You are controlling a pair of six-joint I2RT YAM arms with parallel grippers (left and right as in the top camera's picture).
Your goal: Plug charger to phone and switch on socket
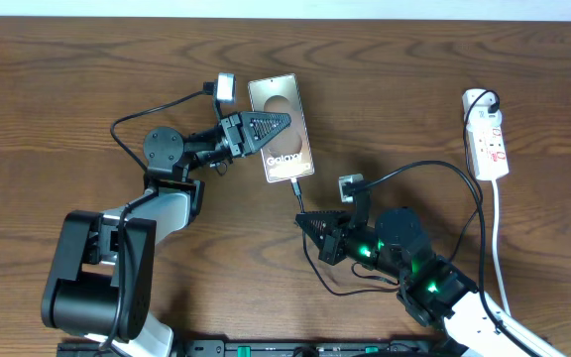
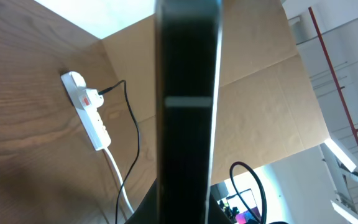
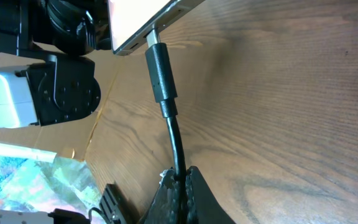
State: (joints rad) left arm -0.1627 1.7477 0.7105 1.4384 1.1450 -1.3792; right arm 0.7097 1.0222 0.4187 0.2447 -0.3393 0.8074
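The phone (image 1: 290, 159) is held up above the table's middle back, its "Galaxy" lettering up. My left gripper (image 1: 284, 121) is shut on it, and in the left wrist view the phone (image 2: 188, 112) fills the middle as a dark slab seen edge-on. The charger's black plug (image 3: 160, 71) points its metal tip into the phone's bottom edge (image 3: 154, 22). Just behind the plug, my right gripper (image 3: 180, 177) is shut on the charger's cable (image 1: 310, 253). The cable loops right to the white adapter (image 1: 479, 99), which sits in the socket (image 1: 491, 144) at the far right.
The socket's thick white cord (image 1: 496, 248) runs down the right side toward the front edge. A slack loop of black cable (image 1: 414, 169) lies between my right arm and the socket. A cardboard wall (image 2: 260, 93) stands at the table's right side.
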